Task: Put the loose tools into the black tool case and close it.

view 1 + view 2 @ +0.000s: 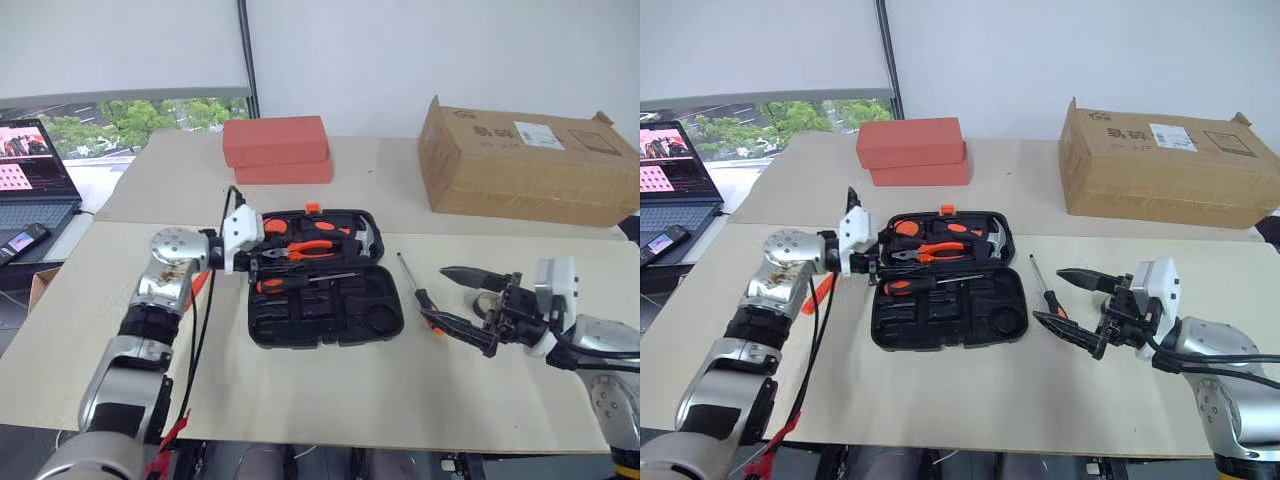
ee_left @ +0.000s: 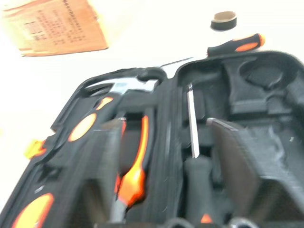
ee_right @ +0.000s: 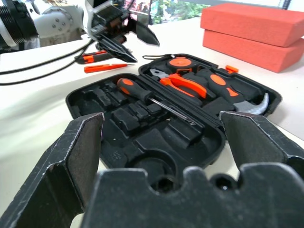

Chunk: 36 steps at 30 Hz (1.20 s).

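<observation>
— So, which loose piece would you go for next?

— Start left of the black tool case [image 1: 325,322]. The utility knife [image 3: 92,58] and the slim red tool [image 3: 105,68] lie on the table just beside its left edge, both lengthways along that edge. The left gripper [image 3: 147,52] hangs above the case's left end, pointing across it, fingers parted and nothing between them.

— And inside the case?

— One screwdriver [image 1: 300,281] is already bedded in the near half, next to the hinge line.

— Right of the case?

— The other screwdriver [image 1: 418,290] lies near the case's right edge, shaft pointing away from the robot, handle toward it. The right gripper [image 3: 161,128] is on that side, spread wide and empty, aimed at the case, its tips close by that handle. I'd say that arm is the nearer one for it.

— Do the cameras differ?

— The head views hide most of the knife behind the left arm; the right wrist view shows it plainly. The left wrist view adds a tape roll [image 2: 223,20] beyond the case's right edge, past the handle
</observation>
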Tool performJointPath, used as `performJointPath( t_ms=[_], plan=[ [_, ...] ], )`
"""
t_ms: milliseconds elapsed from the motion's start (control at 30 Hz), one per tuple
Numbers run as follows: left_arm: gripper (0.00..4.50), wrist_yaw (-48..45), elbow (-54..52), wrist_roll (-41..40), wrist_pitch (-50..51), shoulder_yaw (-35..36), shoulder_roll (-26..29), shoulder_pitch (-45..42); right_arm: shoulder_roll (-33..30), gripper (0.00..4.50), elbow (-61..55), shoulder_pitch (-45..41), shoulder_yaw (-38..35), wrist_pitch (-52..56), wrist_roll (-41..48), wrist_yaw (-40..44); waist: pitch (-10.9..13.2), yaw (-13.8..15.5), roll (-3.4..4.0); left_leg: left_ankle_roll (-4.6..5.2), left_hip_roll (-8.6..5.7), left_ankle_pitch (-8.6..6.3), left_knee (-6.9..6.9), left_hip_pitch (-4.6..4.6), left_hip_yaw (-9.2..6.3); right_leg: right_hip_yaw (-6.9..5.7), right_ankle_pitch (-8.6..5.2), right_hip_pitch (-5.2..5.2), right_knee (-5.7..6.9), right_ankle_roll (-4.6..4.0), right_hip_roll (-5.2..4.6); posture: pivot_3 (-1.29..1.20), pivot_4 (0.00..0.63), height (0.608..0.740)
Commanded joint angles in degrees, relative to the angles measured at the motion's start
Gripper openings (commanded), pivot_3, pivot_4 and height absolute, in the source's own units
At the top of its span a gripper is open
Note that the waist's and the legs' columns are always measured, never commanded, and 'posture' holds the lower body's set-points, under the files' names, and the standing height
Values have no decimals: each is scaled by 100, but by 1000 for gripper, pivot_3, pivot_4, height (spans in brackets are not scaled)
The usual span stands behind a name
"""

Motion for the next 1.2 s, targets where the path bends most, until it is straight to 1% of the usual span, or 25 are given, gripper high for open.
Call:
performJointPath(
  t_ms=[33,100,133,300,367,433,567,600,633,700,800,867,933,967,1000,1067,1200],
  plan=[
    [975,277,258,-59,-182,72,-363,-88,-80,4500,-80,-102,-48,-124,-42,5,0,6,-1,0,0,0,0,-1,0,0,0,0,0,0,0,0,150,711],
    [206,332,669,140,-401,-32,-517,-110,-120,4500,-114,-63,-12,-135,-118,30,1,5,-1,1,-1,0,1,0,0,-1,0,1,0,0,-1,0,150,711],
    [42,317,854,220,-500,-87,-573,-115,-119,4500,-127,-50,-13,-135,-123,29,1,4,-1,4,-1,-2,0,-1,0,-1,0,0,-1,0,0,0,150,711],
    [42,839,2054,1138,-1049,-558,-552,-258,-128,4500,-214,45,-118,-103,-99,-30,-1,2,1,20,-1,-11,0,10,-2,-1,0,9,0,-1,0,0,150,711],
    [42,910,2307,1315,-1139,-681,-520,-304,-134,4500,-248,98,-151,-93,-94,-46,-4,0,2,21,0,-12,0,24,-4,-1,-3,24,0,5,-3,0,150,711],
    [42,993,2492,1434,-1155,-756,-510,-339,-140,4500,-274,162,-176,-82,-105,-70,-5,-12,3,21,3,-13,0,46,-9,-1,-21,47,0,35,-4,0,150,711],
    [42,1029,2659,1546,-1256,-853,-522,-342,-189,4500,-293,303,-116,-51,-244,-130,-9,-40,3,18,9,-14,0,100,-16,2,-27,95,-4,42,-17,0,150,711],
    [42,1053,2667,1545,-1296,-846,-536,-334,-219,4500,-285,330,-63,10,-365,-235,-13,-50,5,18,10,-14,0,102,-17,2,-26,97,-2,43,-26,0,150,711],
    [42,1052,2632,1465,-1315,-779,-565,-341,-222,4500,-205,313,45,-29,-703,-469,-15,-58,5,18,10,-14,0,104,-17,2,-26,98,-1,44,-29,0,150,711],
    [42,909,2451,1135,-1335,-531,-603,-359,-240,4500,-30,218,278,209,-1204,-1005,-22,-77,14,17,9,-13,1,106,-16,4,-25,97,2,44,-34,0,150,711],
    [42,622,2041,637,-1292,-166,-601,-359,22,4500,178,-41,432,436,-1403,-1552,-32,-89,34,15,10,-10,0,99,-16,6,-25,82,8,43,-35,0,150,711],
    [42,466,1630,324,-1048,43,-535,-327,158,4500,302,-216,585,794,-1560,-1937,-33,-98,34,12,13,-2,1,64,-16,6,-25,53,10,38,-26,0,150,711],
    [547,-4,812,-195,-453,209,-363,-172,268,4500,434,-403,816,1189,-1699,-2212,-32,-107,33,12,5,9,2,10,-12,12,-18,-4,23,27,-12,0,150,711],
    [793,-204,478,-389,-204,246,-291,-97,298,4500,467,-463,890,1313,-1737,-2297,-29,-121,29,6,-4,17,0,-4,-7,15,3,-20,25,-8,-11,0,150,711],
    [1155,-517,-79,-726,295,281,-126,29,343,4500,520,-537,984,1423,-1765,-2345,-29,-120,28,-28,-3,37,4,-6,-2,14,3,-21,27,-11,-6,0,150,711],
    [1878,-859,-895,-1125,1019,308,175,218,367,4500,572,-629,1143,1688,-1829,-2449,-28,-132,29,-29,-4,37,0,-18,-2,8,-2,-26,16,-6,-4,0,150,711],
    [3367,-1068,-2008,-1387,1826,305,803,504,280,4500,683,-708,1417,2263,-2040,-2651,-27,-131,31,-23,-7,33,-3,-31,-5,5,-8,-25,-8,5,-5,0,150,711]
  ],
)
